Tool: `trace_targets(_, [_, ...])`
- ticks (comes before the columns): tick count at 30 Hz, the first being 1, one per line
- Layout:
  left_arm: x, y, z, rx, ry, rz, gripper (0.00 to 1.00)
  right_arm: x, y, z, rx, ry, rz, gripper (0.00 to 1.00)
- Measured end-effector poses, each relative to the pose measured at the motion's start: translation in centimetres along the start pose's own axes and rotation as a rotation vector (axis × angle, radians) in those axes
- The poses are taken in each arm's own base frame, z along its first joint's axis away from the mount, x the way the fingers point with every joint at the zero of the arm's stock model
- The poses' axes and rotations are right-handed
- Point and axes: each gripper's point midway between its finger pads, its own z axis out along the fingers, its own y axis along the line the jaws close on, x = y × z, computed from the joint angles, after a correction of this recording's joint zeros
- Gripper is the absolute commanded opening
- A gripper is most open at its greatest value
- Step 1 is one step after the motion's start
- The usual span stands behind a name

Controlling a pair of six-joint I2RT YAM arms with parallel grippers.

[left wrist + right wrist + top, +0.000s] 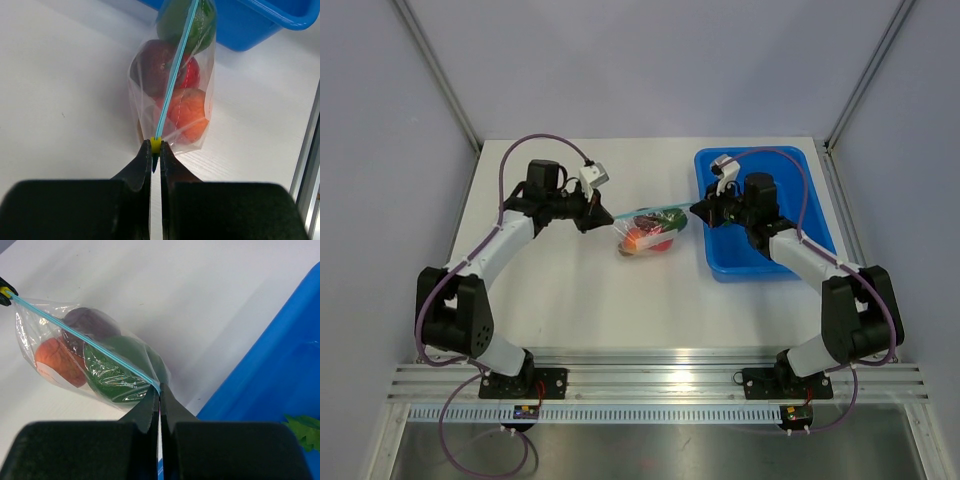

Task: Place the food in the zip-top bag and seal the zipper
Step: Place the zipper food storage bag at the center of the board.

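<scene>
The clear zip-top bag [648,232] hangs stretched between my two grippers over the table's middle. Inside it are food pieces: an orange one [187,114], a dark red one [156,59], a red one [189,72] and a green one [114,372]. The teal zipper [174,75] runs taut along the bag's top and also shows in the right wrist view [85,342]. My left gripper [155,146] is shut on the yellow slider at the zipper's left end. My right gripper [159,389] is shut on the zipper's right end.
A blue plastic tray [812,232] stands at the right, under my right arm, with a green leaf piece [302,430] in it. Metal frame posts rise at the table's back corners. An aluminium rail runs along the near edge [660,385].
</scene>
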Motion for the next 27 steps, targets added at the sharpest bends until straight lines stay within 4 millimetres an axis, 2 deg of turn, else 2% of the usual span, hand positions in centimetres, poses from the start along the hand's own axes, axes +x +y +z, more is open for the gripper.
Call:
trace_targets(7, [-0.3,-0.1,-1.3,-0.023,-0.021,0.001,0.0,-0.4,0.4,0.6,-0.027,-0.025,0.021,0.0])
trace_targets(13, [-0.4,1.1,-2.3,-0.055,-0.04,-0.01,0.0,-0.7,0.8,1.5,-0.067,-0.029,0.025,0.0])
trace_targets(17, [-1.3,2.2,-2.6,-0.075,-0.058,-0.017,0.0,-2.7,0.6,3.0,-0.096,-0.065,0.023,0.0])
trace_targets(19, [-2.6,3.5,-2.8,-0.098,-0.076,-0.015,0.0,-4.2,0.0,4.2,-0.103,-0.09,0.039,0.05])
trace_targets(22, [-4.5,5.7,-3.1,-0.138,-0.105,-0.011,0.0,-6.8,-0.7,5.9,-0.128,-0.121,0.048,0.04])
trace_targets(24, [-5.1,6.6,-3.3,-0.158,-0.119,-0.007,0.0,-8.0,-0.6,6.5,-0.14,-0.133,0.033,0.04])
trace_targets(25, [-5.1,6.7,-3.3,-0.162,-0.12,-0.013,0.02,-8.2,-0.4,6.5,-0.142,-0.136,0.023,0.04])
trace_targets(26, [-4.9,6.7,-3.3,-0.163,-0.121,-0.019,0.09,-8.2,-0.1,6.6,-0.142,-0.135,0.012,0.05])
trace_targets(27, [-4.3,6.7,-3.2,-0.162,-0.116,-0.03,0.26,-8.0,0.2,6.7,-0.142,-0.134,0.004,0.17])
